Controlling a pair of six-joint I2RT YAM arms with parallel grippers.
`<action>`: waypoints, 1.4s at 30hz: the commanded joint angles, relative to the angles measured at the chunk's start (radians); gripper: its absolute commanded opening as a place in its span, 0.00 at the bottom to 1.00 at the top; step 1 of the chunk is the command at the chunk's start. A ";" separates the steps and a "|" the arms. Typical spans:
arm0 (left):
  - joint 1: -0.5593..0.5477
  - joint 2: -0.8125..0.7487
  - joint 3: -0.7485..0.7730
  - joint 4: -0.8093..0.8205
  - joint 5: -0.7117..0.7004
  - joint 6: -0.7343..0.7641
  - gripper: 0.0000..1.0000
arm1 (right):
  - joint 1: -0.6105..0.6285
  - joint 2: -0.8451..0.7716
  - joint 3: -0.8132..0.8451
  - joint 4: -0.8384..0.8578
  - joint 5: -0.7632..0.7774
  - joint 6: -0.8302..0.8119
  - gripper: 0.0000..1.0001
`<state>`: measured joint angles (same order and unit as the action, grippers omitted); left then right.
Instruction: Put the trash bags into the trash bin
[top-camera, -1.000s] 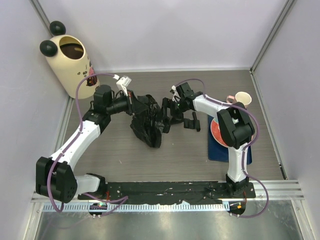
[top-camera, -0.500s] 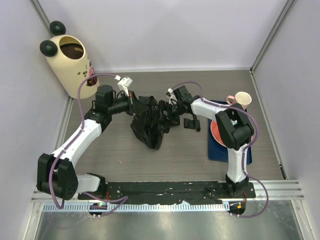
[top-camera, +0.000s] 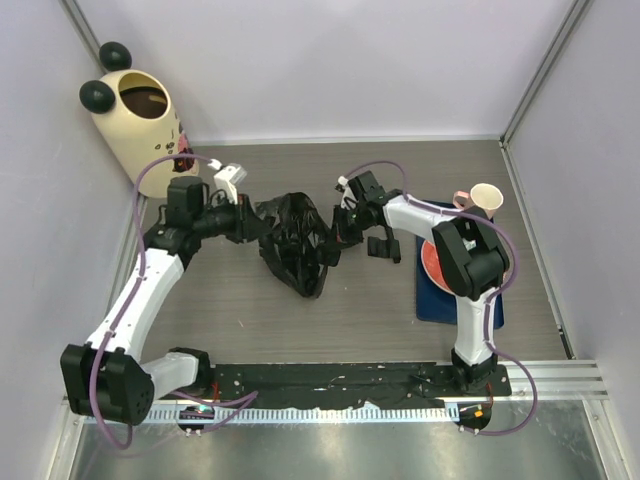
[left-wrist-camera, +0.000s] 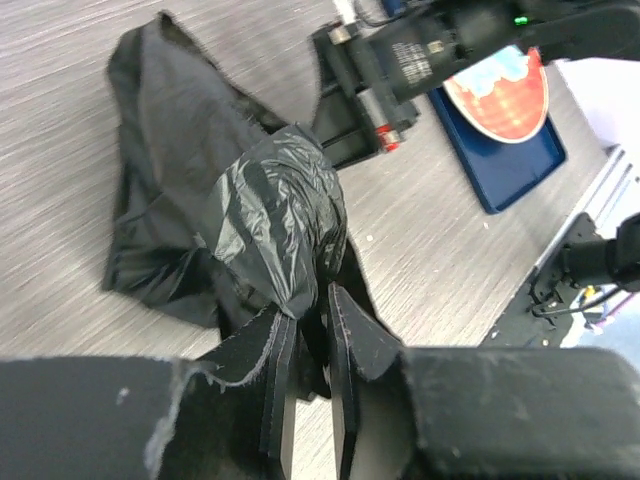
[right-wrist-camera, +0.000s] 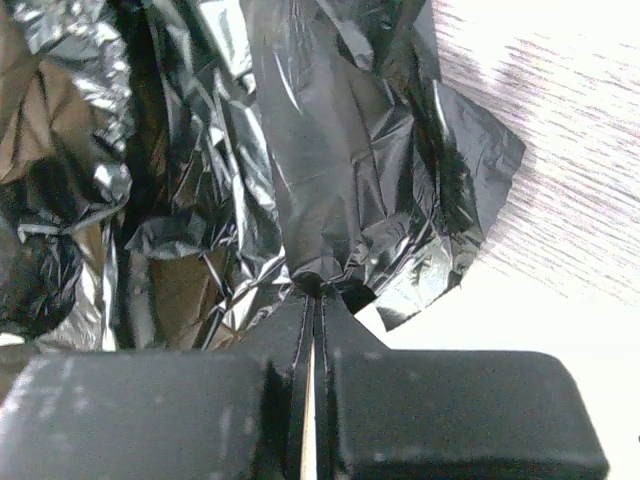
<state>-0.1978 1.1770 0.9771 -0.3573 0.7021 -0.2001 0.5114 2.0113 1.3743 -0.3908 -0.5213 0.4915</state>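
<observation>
Trash bags (top-camera: 298, 243) between both arms, right gripper (right-wrist-camera: 312, 300) pinching bag

No legible text, brand, number or sign appears in any view. The trash bin (top-camera: 143, 128) carries pink-and-black cartoon marks, too small to read as lettering, and the red disc (left-wrist-camera: 500, 92) shows only blurred pale shapes.

overhead view; two close wrist views

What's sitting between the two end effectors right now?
Only the trash bags: the top external view shows them bunched between the left end effector and the right end effector.
</observation>
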 joint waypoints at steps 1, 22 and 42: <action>0.052 -0.024 0.058 -0.204 -0.056 0.142 0.22 | -0.010 -0.173 -0.017 0.091 -0.023 -0.123 0.01; 0.054 0.200 0.224 -0.072 0.171 -0.070 0.84 | 0.004 -0.353 0.054 0.128 -0.212 -0.265 0.01; 0.104 0.256 0.356 -0.307 0.064 -0.110 0.86 | 0.044 -0.344 0.114 0.092 -0.128 -0.280 0.01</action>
<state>-0.0879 1.4532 1.2655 -0.5663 0.8574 -0.3328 0.5350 1.7054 1.4193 -0.2920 -0.6983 0.2363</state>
